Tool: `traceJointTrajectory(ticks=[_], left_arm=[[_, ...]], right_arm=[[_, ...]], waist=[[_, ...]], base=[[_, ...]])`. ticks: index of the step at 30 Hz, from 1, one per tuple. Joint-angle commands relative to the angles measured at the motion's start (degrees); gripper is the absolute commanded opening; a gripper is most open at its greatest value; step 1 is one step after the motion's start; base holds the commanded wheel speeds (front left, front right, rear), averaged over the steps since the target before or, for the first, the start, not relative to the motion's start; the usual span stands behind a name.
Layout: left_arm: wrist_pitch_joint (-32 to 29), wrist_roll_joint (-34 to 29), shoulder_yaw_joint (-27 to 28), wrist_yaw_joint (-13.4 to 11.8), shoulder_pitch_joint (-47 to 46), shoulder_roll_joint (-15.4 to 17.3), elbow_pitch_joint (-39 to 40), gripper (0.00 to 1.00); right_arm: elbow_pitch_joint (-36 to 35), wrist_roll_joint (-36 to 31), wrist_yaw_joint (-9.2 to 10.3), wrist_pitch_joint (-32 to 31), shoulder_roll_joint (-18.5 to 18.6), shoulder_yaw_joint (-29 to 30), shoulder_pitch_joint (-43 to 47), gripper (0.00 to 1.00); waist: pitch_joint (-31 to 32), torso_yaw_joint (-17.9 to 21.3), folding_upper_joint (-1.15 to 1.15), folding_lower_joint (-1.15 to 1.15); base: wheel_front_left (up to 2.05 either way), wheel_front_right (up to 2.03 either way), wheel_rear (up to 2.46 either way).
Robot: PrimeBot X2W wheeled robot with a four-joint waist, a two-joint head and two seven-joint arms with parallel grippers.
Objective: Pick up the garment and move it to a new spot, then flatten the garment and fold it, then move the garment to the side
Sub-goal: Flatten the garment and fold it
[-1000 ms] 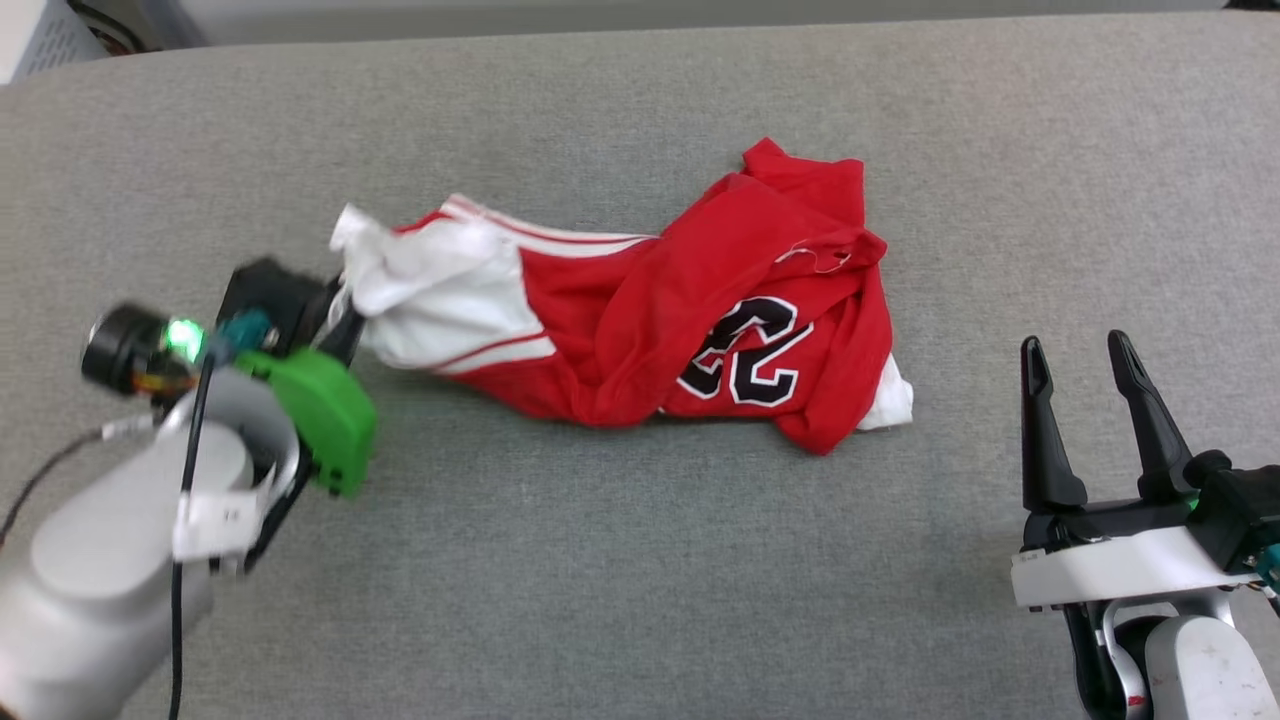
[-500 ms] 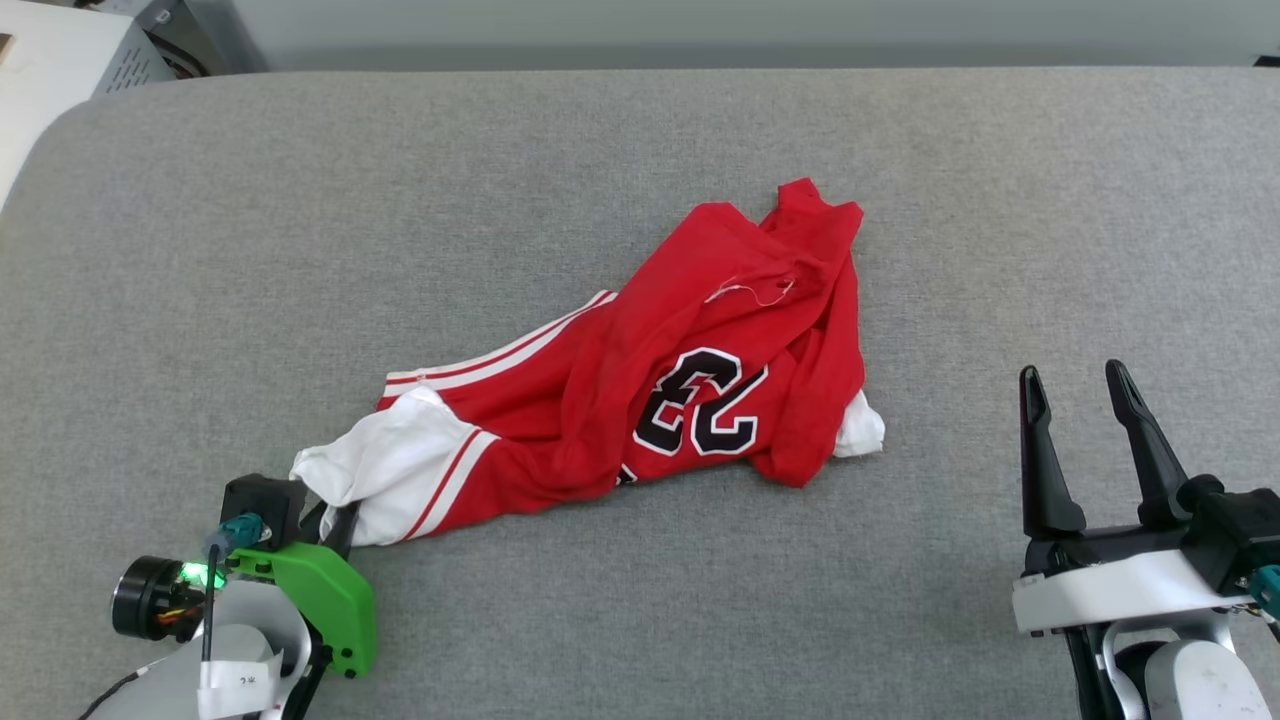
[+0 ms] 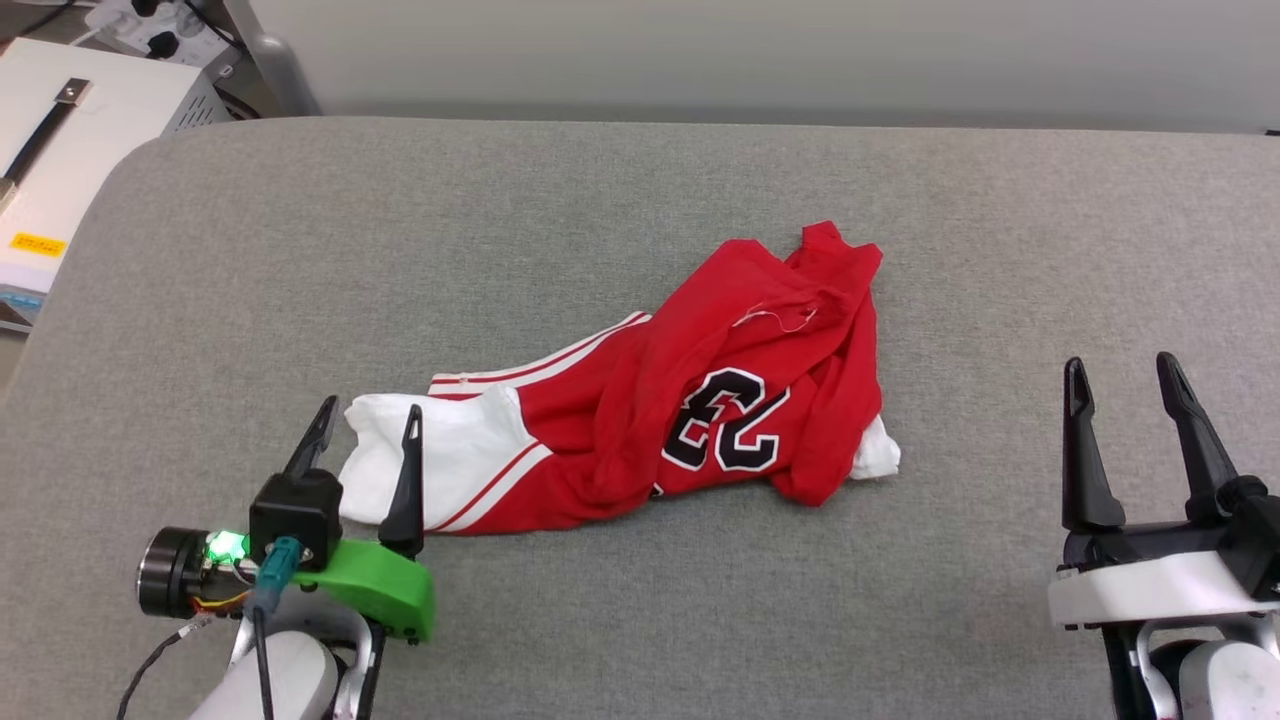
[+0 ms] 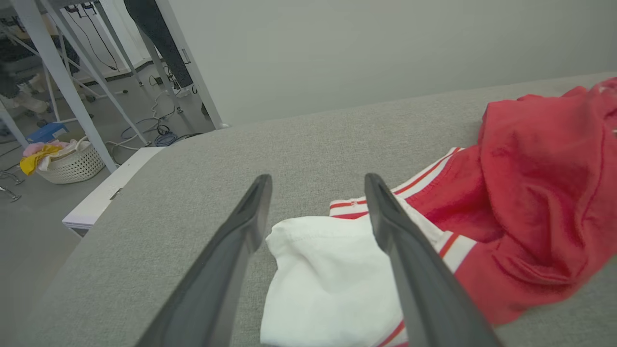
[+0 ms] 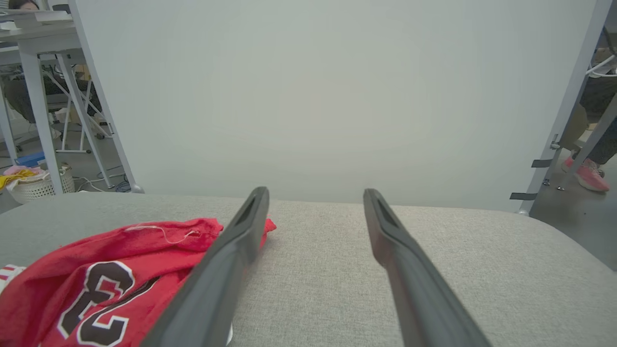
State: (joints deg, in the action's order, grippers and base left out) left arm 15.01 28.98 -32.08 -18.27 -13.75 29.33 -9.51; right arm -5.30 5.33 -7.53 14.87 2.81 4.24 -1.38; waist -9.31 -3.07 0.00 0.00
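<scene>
- A white cabinet (image 3: 90, 130) stands beyond the far left corner of the grey padded table (image 3: 600, 220).
- The left gripper (image 3: 371, 406) is by the table's near edge, left of the middle, with its fingers (image 4: 231, 250) spread wide. They clamp nothing.
- The end of the shirt's white sleeve (image 4: 328, 270) lies on the table below those fingers. I cannot tell whether either finger touches the cloth.
- The shirt (image 3: 700, 400) lies crumpled around the middle of the table. It stretches from the white sleeve at the near left up to a bunched red end toward the far right.
- The black number 23 (image 3: 730, 420) faces up on the red part and reads turned round in the head view.
- The right gripper (image 3: 1119, 360) is near the table's near right corner, well apart from the shirt. Its fingers are spread with only bare table between them.
</scene>
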Motion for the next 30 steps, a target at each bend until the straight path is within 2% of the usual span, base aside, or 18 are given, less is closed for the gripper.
traceJointTrajectory(ticks=[1,6,10,14,17,20,23,27,30], left_arm=[[-0.02,-2.46,1.64,-0.75,1.96,-1.32,1.87,1.00],[-0.02,-9.11,6.43,-2.35,5.09,-5.52,7.69,1.00],[-0.02,-13.21,10.00,-2.50,7.25,-8.90,10.05,1.00],[-0.02,-16.55,12.32,-1.49,8.51,-11.70,10.79,1.00],[-0.02,-18.50,13.76,-0.39,8.84,-13.74,10.84,1.00],[-0.02,-19.91,14.77,0.86,8.66,-15.49,10.62,1.00],[-0.02,-21.29,15.67,2.04,8.18,-17.35,10.56,1.00],[-0.02,-22.62,16.72,3.45,7.45,-19.40,10.24,1.00],[-0.02,-23.53,17.31,4.32,6.83,-20.78,10.35,1.00]], right_arm=[[-0.74,-1.11,0.04,0.13,0.07,0.25,-1.41,1.00],[-3.25,-3.85,0.04,0.13,0.71,0.88,-6.64,1.00],[-3.61,-3.23,0.04,0.13,4.07,-0.12,-13.09,1.00],[0.71,-1.78,0.04,0.13,9.49,-4.01,-20.24,1.00],[7.94,1.13,0.04,-1.36,14.62,-10.23,-26.45,1.00],[13.11,5.88,0.04,-7.84,19.35,-17.56,-33.04,1.00],[16.97,13.26,0.04,-17.68,23.89,-26.85,-39.48,1.00],[18.49,23.51,0.04,-31.18,29.26,-39.61,-46.46,1.00],[18.57,31.10,0.04,-40.24,31.90,-47.36,-51.06,1.00]], waist=[[0.49,-0.63,0.00,0.00],[-0.07,-1.66,0.00,0.00],[-0.95,-2.55,0.00,0.00],[-2.18,-3.62,0.00,0.00],[-3.27,-4.44,0.00,0.00],[-4.67,-5.41,0.00,0.00],[-6.16,-6.43,0.00,0.00],[-8.15,-7.53,0.00,0.00],[-9.71,-8.29,0.00,0.00]], base=[[0.00,0.00,0.00],[0.00,0.00,0.00],[0.00,0.00,0.00],[0.00,0.00,0.00],[0.00,0.00,0.00],[0.00,0.00,0.00],[0.00,0.00,0.00],[0.00,0.00,0.00],[0.00,0.00,0.00]])
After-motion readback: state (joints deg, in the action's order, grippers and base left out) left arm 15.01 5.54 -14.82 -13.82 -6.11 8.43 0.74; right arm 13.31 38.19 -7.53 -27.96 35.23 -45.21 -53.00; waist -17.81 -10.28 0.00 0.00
